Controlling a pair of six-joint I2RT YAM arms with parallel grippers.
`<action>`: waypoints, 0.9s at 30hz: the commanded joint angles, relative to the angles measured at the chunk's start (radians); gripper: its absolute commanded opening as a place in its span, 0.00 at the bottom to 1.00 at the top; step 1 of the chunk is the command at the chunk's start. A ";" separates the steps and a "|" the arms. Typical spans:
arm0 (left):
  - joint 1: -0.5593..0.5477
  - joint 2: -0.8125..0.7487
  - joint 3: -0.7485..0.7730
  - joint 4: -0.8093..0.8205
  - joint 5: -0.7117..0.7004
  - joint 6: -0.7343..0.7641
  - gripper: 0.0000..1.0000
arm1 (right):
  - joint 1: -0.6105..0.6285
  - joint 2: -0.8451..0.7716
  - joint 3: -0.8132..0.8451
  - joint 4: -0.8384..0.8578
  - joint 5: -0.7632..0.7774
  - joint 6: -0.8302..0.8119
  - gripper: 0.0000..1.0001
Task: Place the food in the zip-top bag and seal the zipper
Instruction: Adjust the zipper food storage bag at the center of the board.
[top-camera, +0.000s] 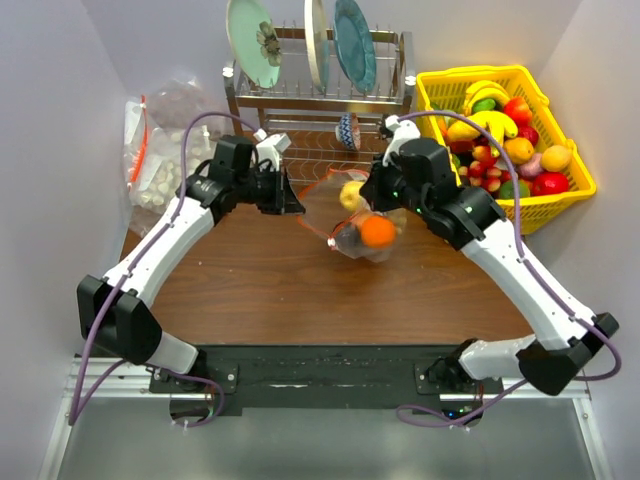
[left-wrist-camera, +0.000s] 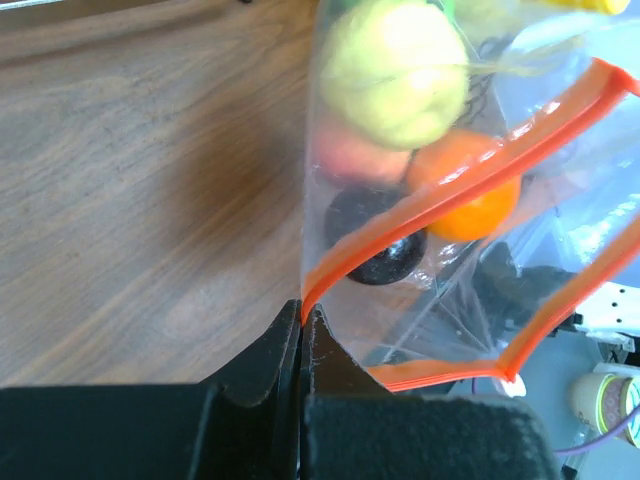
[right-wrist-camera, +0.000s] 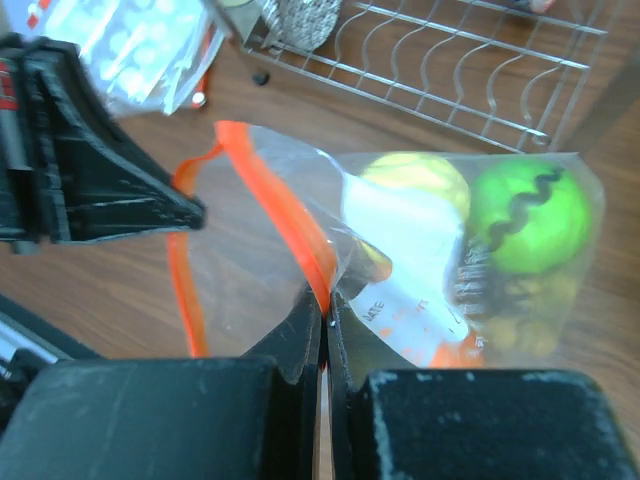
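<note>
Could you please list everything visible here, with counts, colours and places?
zip-top bag: 1, clear, mid-table, mouth open
zipper: 1, orange-red, bag's mouth
orange: 1, orange, in bag
yellowish fruit: 1, pale yellow, in bag
green fruit: 1, bright green, in bag
dark round piece: 1, near-black, in bag
dish rack: 1, metal, back centre
plates: 3, green, whitish, teal, in rack
basket: 1, yellow, back right, holding toy fruit
lump bags: count unclear, clear, back left
table: 1, brown wood
left tool: 1, black, shut on bag corner
right tool: 1, black, shut on zipper
</note>
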 joint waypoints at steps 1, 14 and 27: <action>0.000 -0.027 0.188 -0.049 0.005 0.012 0.00 | 0.001 0.057 -0.098 -0.024 0.084 -0.012 0.00; 0.000 -0.010 0.075 0.013 0.019 0.015 0.00 | -0.001 0.052 -0.081 0.002 0.028 -0.004 0.01; 0.000 0.020 0.053 0.047 0.012 0.026 0.00 | -0.002 0.052 -0.049 -0.013 0.069 -0.019 0.33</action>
